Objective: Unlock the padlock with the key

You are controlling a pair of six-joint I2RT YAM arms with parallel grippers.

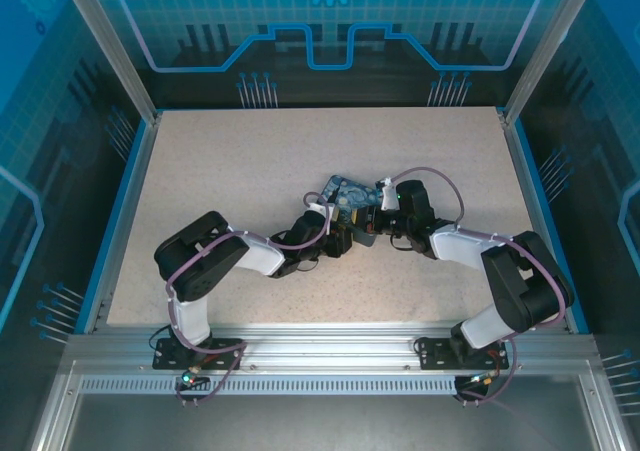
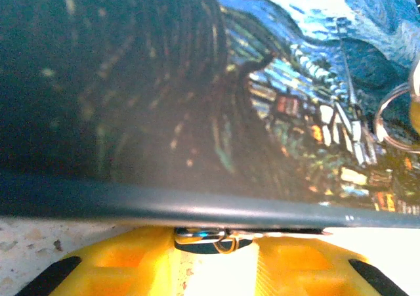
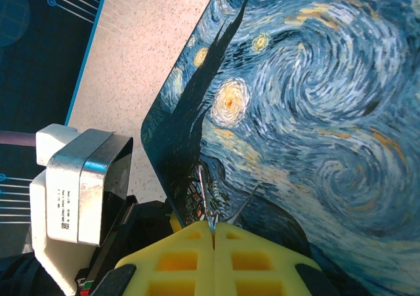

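Now left gripper closes on padlock; right gripper, nearly closed, pinches key; a misaligned push could twist it loose.

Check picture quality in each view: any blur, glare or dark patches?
Top external: evenly lit and sharp, the tin small. Left wrist: the tin is too close, its left half dark and blurred; the left gripper is washed out by glare, and the padlock at its fingertips is barely resolved. Right wrist: painted lid bright and sharp, right gripper slightly soft.

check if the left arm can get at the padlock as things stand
Probably yes: the padlock sits between the left arm's jaws, not yet pinched, at the edge of the tin, with nothing blocking it.
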